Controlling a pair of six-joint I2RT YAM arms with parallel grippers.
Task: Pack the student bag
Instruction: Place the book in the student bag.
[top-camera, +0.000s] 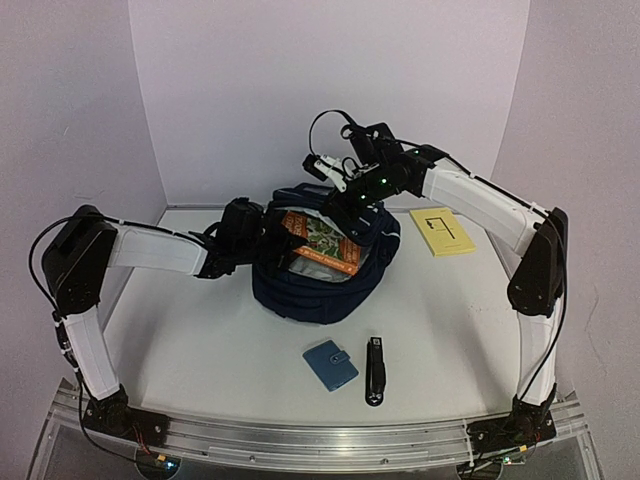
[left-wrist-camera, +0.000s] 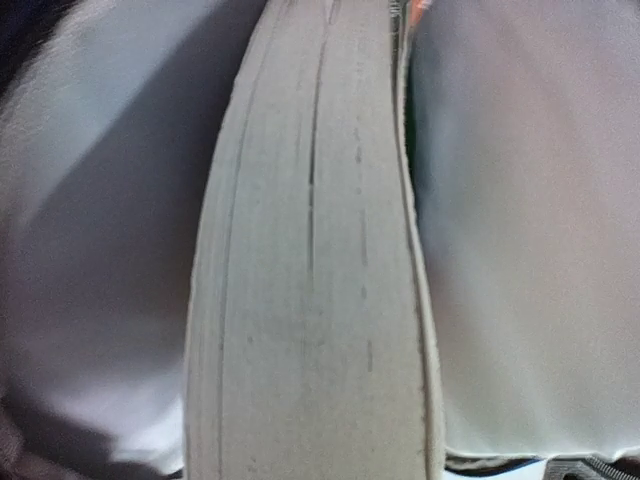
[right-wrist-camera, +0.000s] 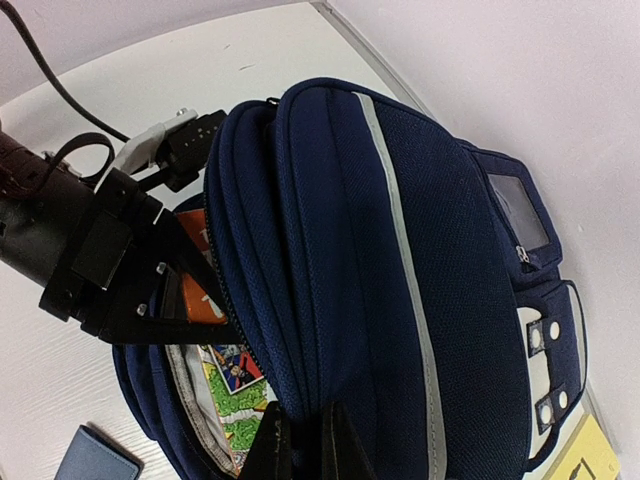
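The student bag sat mid-surface with a book half inside its mouth, loading under way. The right arm arched over from behind, right fingers pinched shut on the bag's rim; the left arm reached in low, left fingers at the book, their grip impossible to tell. Next, the book likely needed pushing deeper, mouth held wide.
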